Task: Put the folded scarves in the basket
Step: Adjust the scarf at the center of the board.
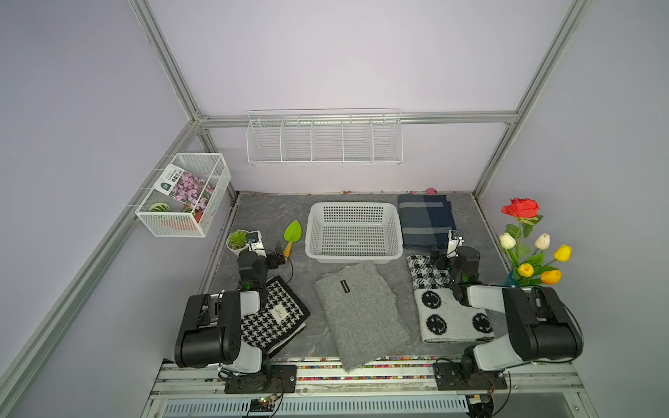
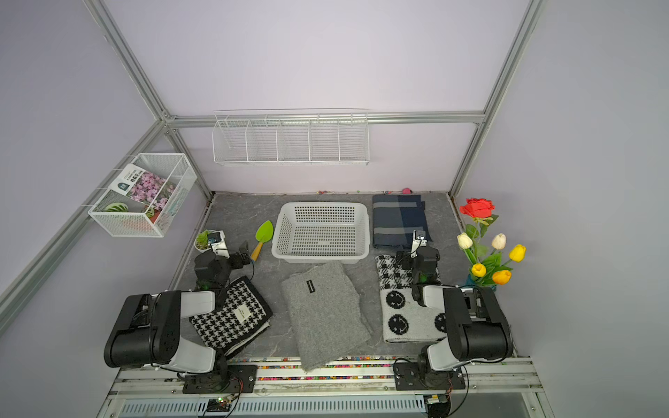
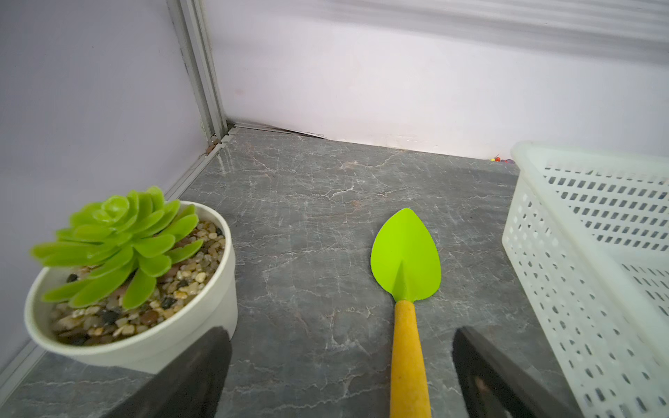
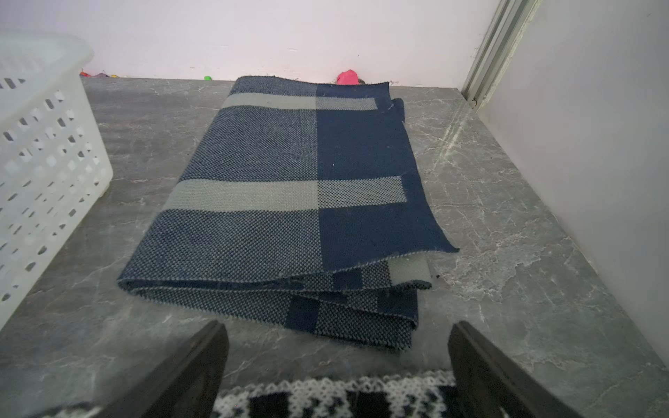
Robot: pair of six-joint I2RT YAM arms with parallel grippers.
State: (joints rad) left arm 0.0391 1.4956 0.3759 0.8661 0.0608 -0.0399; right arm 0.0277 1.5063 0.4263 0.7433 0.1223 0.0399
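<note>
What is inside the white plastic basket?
The basket holds nothing; its holed bottom shows bare in both top views. Only a strip behind its near wall is hidden.

In both top views the left arm covers part of the houndstooth scarf. The right arm hides part of the smiley-face scarf, a corner of the navy plaid scarf and most of the flower vase. Coloured bits along the back wall are too small to tell. In the left wrist view the frame edge cuts off the trowel handle and the basket; the left gripper shows only blurred finger ends. In the right wrist view the right gripper looks the same, and a pink thing is half hidden behind the navy plaid scarf.
</note>
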